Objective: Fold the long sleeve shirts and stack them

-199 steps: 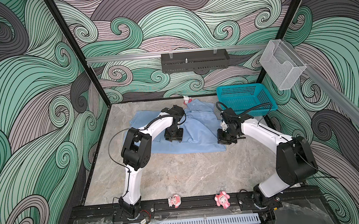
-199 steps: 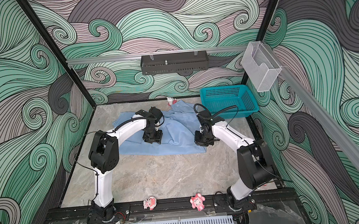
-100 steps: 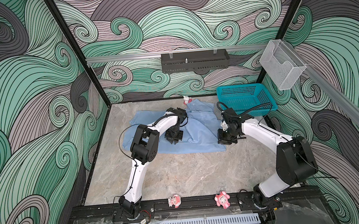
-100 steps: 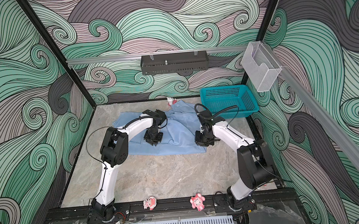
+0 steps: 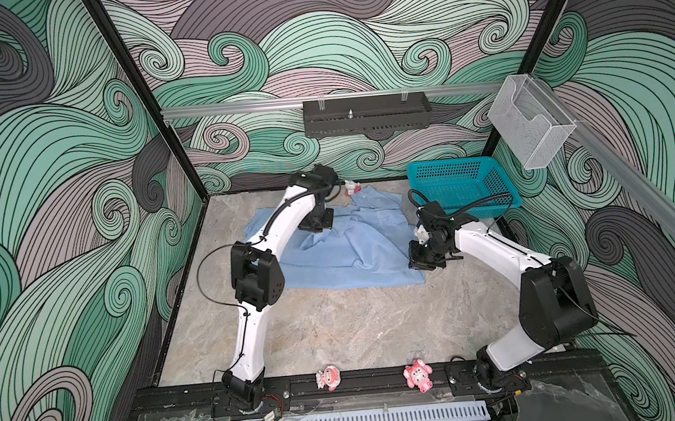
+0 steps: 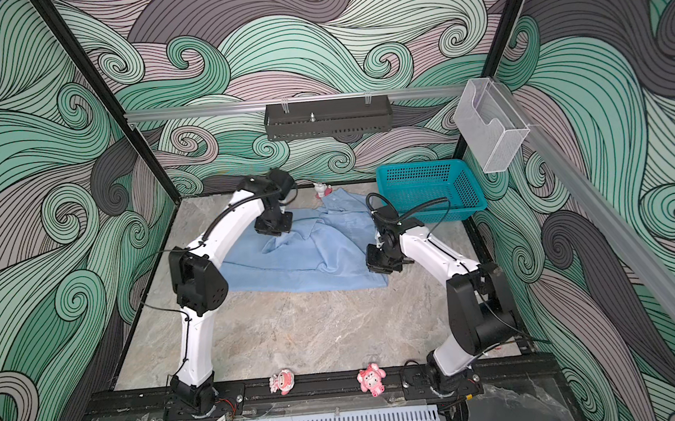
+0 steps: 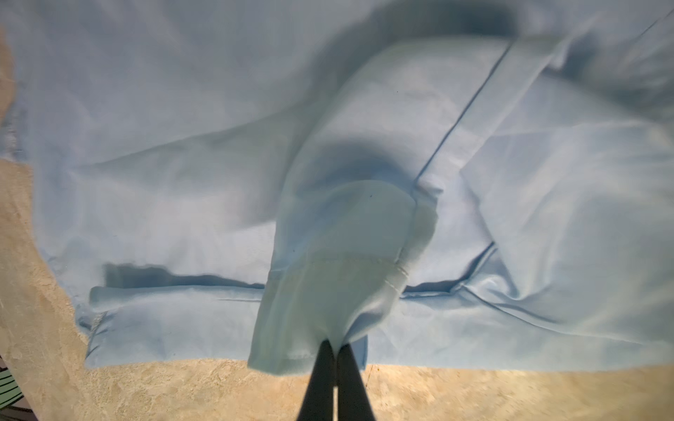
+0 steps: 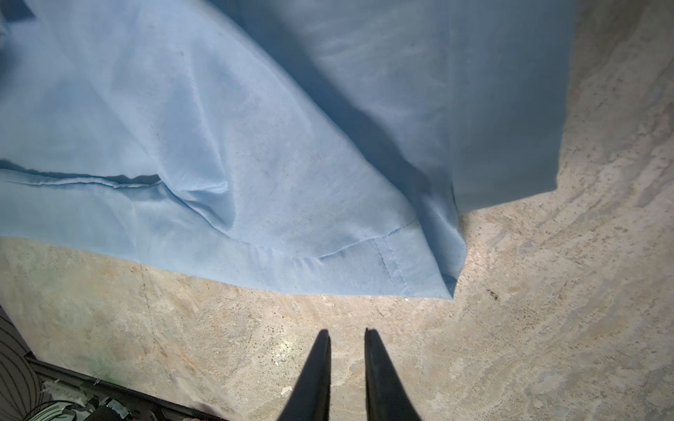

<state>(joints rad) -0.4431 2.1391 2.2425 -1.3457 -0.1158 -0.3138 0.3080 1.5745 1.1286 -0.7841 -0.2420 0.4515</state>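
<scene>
The left fingers (image 7: 326, 351) are pressed together on a pale, stitched fold of the light blue shirt (image 7: 182, 145). It is probably a sleeve cuff, though the left wrist view is too blurred to be sure. In both top views this grip sits toward 10 o'clock on the shirt (image 5: 351, 243). The right fingers (image 8: 319, 361) stand slightly apart with nothing between them, over bare tabletop (image 8: 547, 328) just off the hemmed corner at the shirt's 4 o'clock. The shirt (image 6: 319, 255) lies rumpled and spread at the 12 o'clock end of the tabletop (image 5: 338, 328). A teal basket (image 5: 458, 184) sits beside it at 2 o'clock.
</scene>
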